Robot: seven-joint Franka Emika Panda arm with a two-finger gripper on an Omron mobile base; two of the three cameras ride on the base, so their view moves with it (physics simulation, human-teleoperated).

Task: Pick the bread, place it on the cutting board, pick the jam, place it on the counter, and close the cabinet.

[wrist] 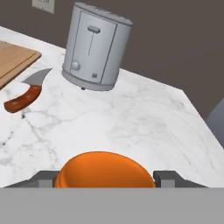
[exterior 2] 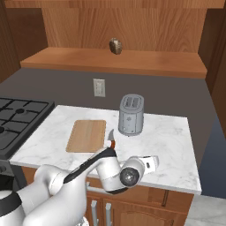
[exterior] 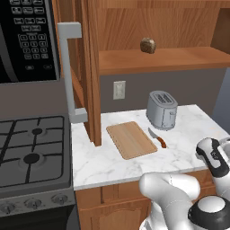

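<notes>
Gripper (wrist: 105,178) low over the right part of the counter, its two dark fingertips (wrist: 164,177) standing either side of the small squat orange jam jar (wrist: 104,171); clamped on the jar, it appears. Only the jar's smooth rounded orange top shows, in hand view.

Beyond it, white grey-veined marble counter (exterior: 188,134). On it: upright silver two-slot toaster (wrist: 95,48); just left of that an orange-handled knife (wrist: 25,92) lying flat; next over, flat light-tan wooden cutting board (exterior: 131,139), bare.

Small dark-brown speckled bread chunk (exterior: 148,45) sits on the shelf of the brown wooden wall cabinet (exterior: 157,60), door (exterior: 92,67) open, long grey bar handle (exterior: 68,72). Black stove (exterior: 31,148) left of counter.
</notes>
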